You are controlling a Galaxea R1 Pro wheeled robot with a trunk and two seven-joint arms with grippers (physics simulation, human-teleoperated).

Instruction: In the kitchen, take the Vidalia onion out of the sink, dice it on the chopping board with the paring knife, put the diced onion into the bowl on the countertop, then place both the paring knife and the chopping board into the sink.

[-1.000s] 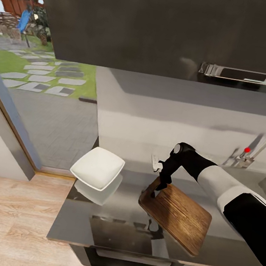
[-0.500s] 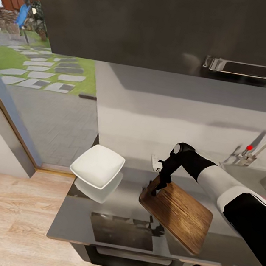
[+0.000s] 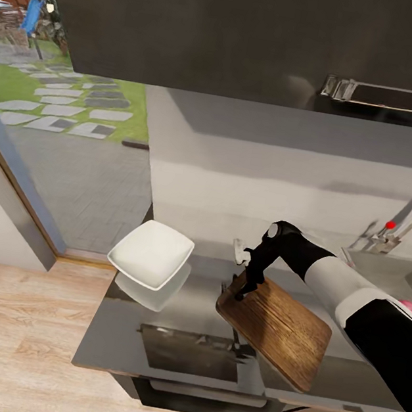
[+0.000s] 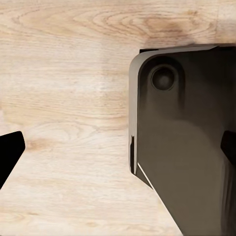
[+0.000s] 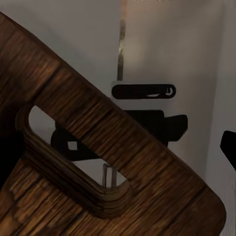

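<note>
Though grip unclear, right end effector (image 3: 243, 290) downturned at chopping board (image 3: 279, 332) slot end.

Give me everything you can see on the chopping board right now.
The chopping board is a brown wood-grain rectangle with rounded corners and a slot handle cut through one short end, clear in the right wrist view. It sits skewed on the grey countertop, slot end away from the front edge. The right gripper is at the slot end; whether it grips is unclear. Nothing lies on top. The white bowl stands apart.
</note>
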